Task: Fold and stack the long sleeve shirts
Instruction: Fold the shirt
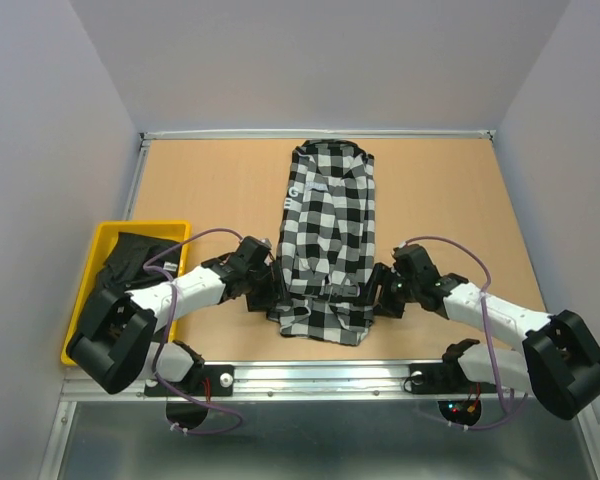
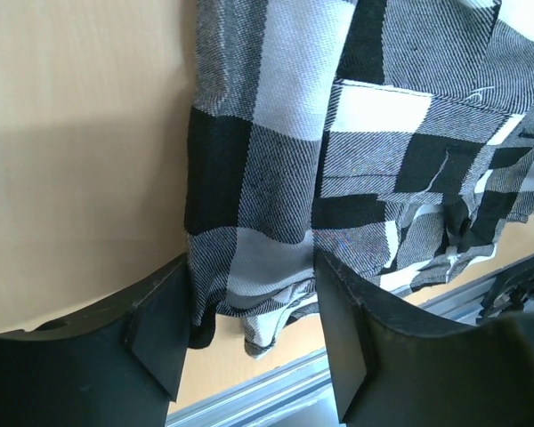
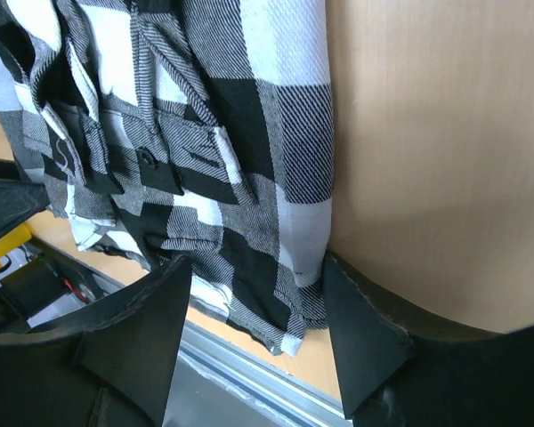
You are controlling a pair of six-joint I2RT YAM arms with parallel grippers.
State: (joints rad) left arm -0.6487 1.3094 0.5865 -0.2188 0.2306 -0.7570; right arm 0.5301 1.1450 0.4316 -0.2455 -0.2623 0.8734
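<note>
Black shirt [image 1: 130, 256] partly behind left arm [image 1: 195, 290]

bare table [image 1: 210, 190] flanks checked shirt [image 1: 328, 230]; yellow bin [image 1: 140, 226] left.

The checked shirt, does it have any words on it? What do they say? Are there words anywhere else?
Checked shirt: white letters on a black band near its far end, too small and blurred to read.
Black shirt in the yellow bin: no words show.
Both wrist views: no words, only checks.
</note>
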